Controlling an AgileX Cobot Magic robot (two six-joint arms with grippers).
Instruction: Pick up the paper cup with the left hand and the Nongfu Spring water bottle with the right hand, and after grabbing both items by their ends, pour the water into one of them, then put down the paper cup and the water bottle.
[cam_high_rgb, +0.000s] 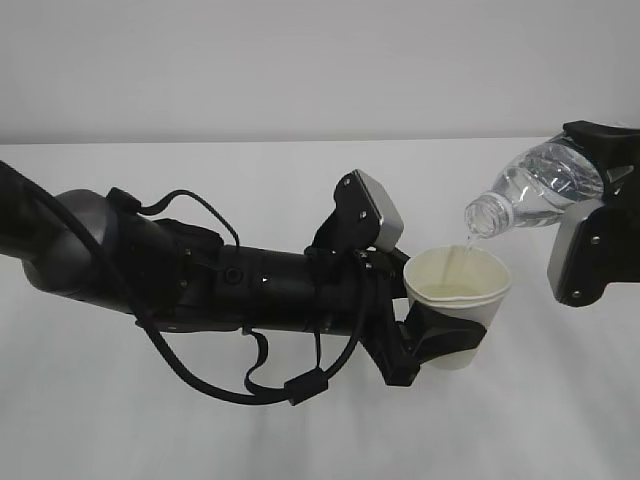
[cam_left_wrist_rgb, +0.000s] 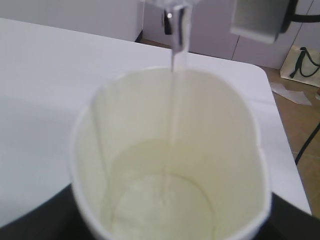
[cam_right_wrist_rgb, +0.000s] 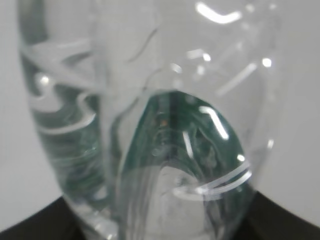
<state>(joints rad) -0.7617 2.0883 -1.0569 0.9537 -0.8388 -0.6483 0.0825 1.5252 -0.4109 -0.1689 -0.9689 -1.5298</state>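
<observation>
**A:** ok so where are we at? From the exterior view we've got the left gripper (cam_high_rgb: 440, 335) clamped around the lower part of the paper cup (cam_high_rgb: 458, 285), jaws spread fairly wide to fit it, cup held above the white table (cam_high_rgb: 300, 430) and roughly upright. Agree?

**B:** Yep. And over on the right the Nongfu Spring water bottle (cam_high_rgb: 535, 190) is tipped neck-down toward the left, its open mouth just above the far right side of the cup's rim. We can see a thin stream of water (cam_high_rgb: 458, 258) dropping into the cup.

**A:** The right gripper (cam_high_rgb: 590, 200) though... we only get part of it, the frame cuts it off at the right edge. It's got the bottle by its base end, jaws part-open around it, but the fingertips themselves are hard to make out.

**B:** Same in the right wrist view, honestly. The bottle (cam_right_wrist_rgb: 150, 130) fills the whole shot, all blurry glare and greenish reflections, with just dark corners at the bottom. We can't read any label.

**A:** Left wrist view is better. We're looking at a slant into the cup (cam_left_wrist_rgb: 170, 160), cream inside, a shallow pool of water at the bottom, the stream (cam_left_wrist_rgb: 177, 55) coming in from the top. The bottle's mouth is cropped by the top edge.

**B:** And the gripper's just dark blobs at the near corners there.
</observation>
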